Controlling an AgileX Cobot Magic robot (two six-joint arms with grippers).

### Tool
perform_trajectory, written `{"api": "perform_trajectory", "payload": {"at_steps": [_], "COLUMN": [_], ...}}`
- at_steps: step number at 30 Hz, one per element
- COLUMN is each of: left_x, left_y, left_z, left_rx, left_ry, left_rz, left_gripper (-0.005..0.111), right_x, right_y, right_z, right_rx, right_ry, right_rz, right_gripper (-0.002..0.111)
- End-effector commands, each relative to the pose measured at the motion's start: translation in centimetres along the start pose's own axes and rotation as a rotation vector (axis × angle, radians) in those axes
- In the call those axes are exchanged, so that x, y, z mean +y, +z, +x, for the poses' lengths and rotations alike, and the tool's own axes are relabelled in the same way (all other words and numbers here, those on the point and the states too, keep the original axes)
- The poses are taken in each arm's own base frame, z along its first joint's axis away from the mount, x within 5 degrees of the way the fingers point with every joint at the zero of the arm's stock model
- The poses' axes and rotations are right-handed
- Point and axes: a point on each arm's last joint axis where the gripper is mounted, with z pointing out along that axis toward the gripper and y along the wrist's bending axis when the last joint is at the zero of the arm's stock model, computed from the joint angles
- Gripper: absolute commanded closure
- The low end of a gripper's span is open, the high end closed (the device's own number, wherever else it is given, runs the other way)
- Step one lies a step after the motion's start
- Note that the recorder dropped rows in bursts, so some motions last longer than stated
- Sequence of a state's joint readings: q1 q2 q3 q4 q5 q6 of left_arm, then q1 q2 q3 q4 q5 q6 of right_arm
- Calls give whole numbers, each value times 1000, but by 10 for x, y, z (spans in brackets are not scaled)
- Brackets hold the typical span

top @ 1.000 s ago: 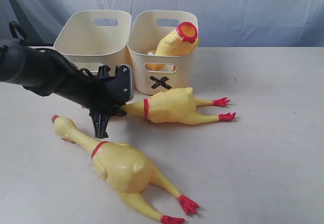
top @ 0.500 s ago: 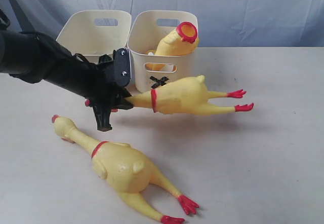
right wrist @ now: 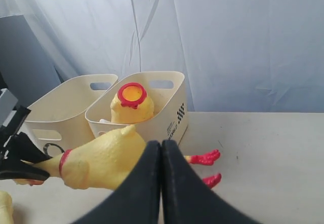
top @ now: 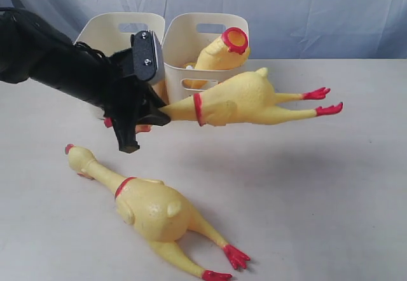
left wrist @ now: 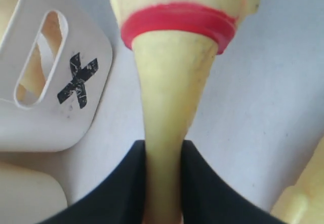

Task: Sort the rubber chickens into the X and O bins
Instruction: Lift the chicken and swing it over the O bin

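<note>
My left gripper (top: pixel 159 112) (left wrist: pixel 164 145) is shut on the neck of a yellow rubber chicken (top: pixel 241 100) (left wrist: pixel 172 72) and holds it level in the air in front of the bins, red feet pointing right. A second chicken (top: pixel 152 211) lies on the table, nearer the camera. The X bin (top: pixel 175 58), with its black X (left wrist: pixel 76 79), holds a headless chicken (top: pixel 219 55) (right wrist: pixel 131 102) that sticks up out of it. The matching cream tub (top: pixel 102 36) to its left shows no mark from here. My right gripper (right wrist: pixel 162 145) is shut and empty, off to the right of the bins.
A blue-grey curtain (top: pixel 318 14) hangs close behind the two tubs. The pale table (top: pixel 318 185) stretches out to the right of the held chicken and the lying one.
My left gripper has lifted the chicken off the table by its neck. It has risen up and to the right, and now hides the X bin's front.
</note>
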State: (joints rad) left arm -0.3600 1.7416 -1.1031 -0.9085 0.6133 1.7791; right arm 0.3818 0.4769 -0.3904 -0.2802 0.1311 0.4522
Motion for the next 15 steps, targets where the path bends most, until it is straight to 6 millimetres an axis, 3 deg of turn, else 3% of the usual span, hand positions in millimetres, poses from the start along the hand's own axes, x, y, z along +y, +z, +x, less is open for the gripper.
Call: {"api": "perform_trajectory", "payload": {"at_steps": [1, 15], "left_x": [0, -2], "left_y": [-14, -51], "left_z": [-8, -28], "left_rx": [-17, -75], "left_ry": [-111, -140], "left_rz": [-24, -105], "left_gripper": [107, 107], "right_x": [0, 0], "right_y": [0, 0], "right_z": [0, 0], "right_rx": [-18, -18], "right_ry": [-35, -35], "right_rz": [-3, -3], "right_gripper": [109, 109]}}
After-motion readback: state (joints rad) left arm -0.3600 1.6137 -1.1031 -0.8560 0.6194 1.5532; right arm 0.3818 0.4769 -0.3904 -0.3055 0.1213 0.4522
